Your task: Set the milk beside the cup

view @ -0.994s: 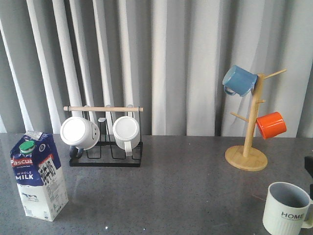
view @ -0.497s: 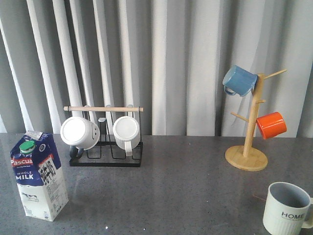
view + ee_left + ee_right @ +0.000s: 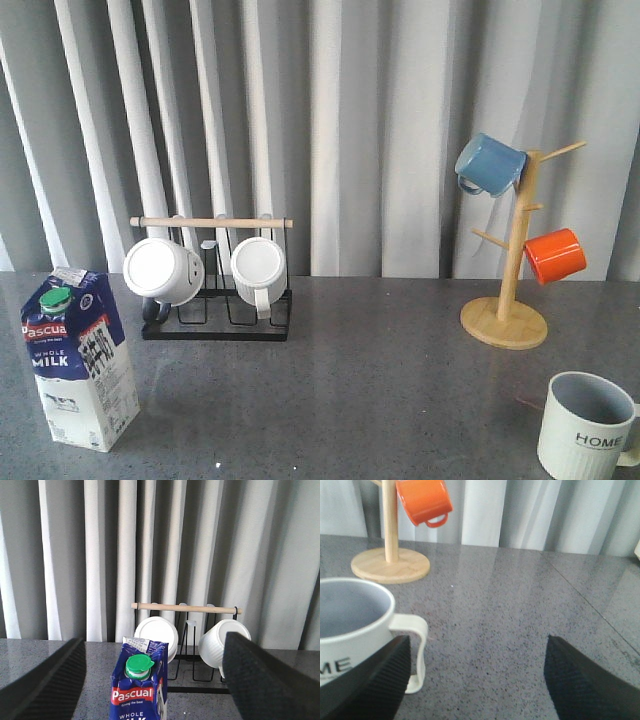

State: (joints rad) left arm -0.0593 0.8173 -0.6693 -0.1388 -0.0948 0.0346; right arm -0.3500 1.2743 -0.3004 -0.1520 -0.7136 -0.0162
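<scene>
The milk (image 3: 78, 360), a blue-and-white carton with a green cap, stands upright at the near left of the grey table. The cup (image 3: 588, 425), off-white and smooth-sided with "HOME" lettering, stands at the near right. Neither gripper shows in the front view. In the left wrist view my left gripper (image 3: 154, 642) is open, and the milk (image 3: 140, 685) stands ahead between the two fingers without touching them. In the right wrist view my right gripper (image 3: 478, 640) is open and empty. The cup (image 3: 350, 630) sits beside its one finger (image 3: 375, 680), with the handle towards the gap.
A black wire rack (image 3: 215, 325) with a wooden bar holds two white mugs behind the milk. A wooden mug tree (image 3: 505, 320) at the back right carries a blue mug (image 3: 490, 165) and an orange mug (image 3: 554, 255). A grey curtain hangs behind the table.
A dark part of the right arm at the front view's right edge one second ago has gone out of view. The milk and cup have not moved.
</scene>
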